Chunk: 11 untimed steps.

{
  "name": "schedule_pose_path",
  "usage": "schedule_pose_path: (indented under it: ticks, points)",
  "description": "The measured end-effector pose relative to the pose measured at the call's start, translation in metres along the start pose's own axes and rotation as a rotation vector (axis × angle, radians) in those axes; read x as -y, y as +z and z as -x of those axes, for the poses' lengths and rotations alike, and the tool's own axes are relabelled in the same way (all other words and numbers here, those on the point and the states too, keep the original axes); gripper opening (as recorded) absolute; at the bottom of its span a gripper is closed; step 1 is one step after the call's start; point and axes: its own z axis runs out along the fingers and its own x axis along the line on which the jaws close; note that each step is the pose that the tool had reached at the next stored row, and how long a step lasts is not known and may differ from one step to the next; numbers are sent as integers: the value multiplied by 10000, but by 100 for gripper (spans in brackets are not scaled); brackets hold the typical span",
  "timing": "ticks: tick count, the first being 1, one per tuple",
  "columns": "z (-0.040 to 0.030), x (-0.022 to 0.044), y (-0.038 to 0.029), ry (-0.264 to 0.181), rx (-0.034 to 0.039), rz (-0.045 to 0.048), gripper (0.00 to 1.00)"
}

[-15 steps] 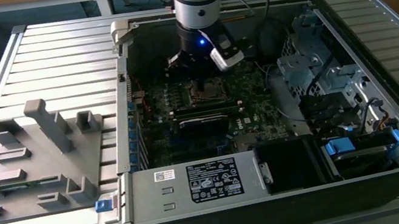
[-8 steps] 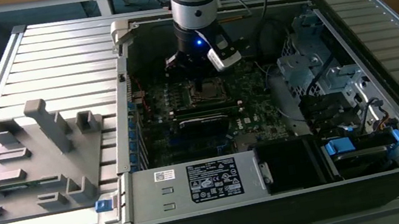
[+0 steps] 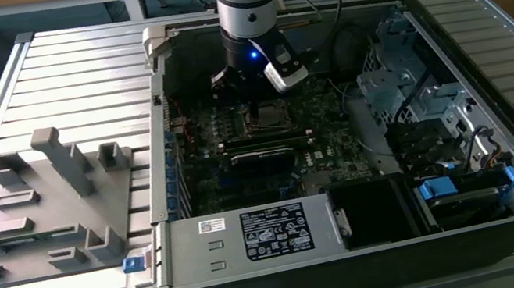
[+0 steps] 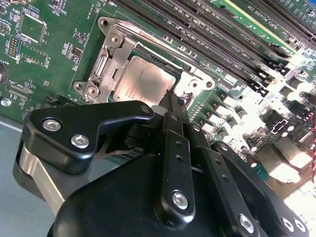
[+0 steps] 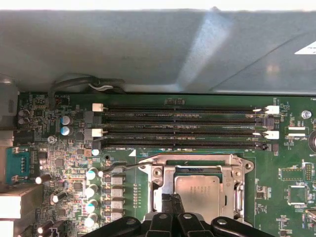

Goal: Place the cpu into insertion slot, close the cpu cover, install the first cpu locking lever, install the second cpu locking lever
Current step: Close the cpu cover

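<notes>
Grey-faced cpu [image 4: 143,84] seated in insertion slot [image 4: 116,38]. Gripper [image 4: 171,100] jaws drawn together, holding nothing, tips at the cpu's edge

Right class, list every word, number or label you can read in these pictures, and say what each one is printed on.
Nothing can be quoted; all the print is too small or blurred.
Black label on the power supply box: too small to read.
White sticker on the same box: too small to read.
Chip: faint print on its metal face, blurred.
Memory slots: tiny white lettering, unreadable.
</notes>
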Motion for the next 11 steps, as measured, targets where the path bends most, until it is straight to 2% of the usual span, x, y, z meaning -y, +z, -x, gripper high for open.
schedule_pose_path:
  ticks: [6,11]
  points:
    - [-14,0,9,1,8,3,10]
    - [-27,0,45,0,19,8,10]
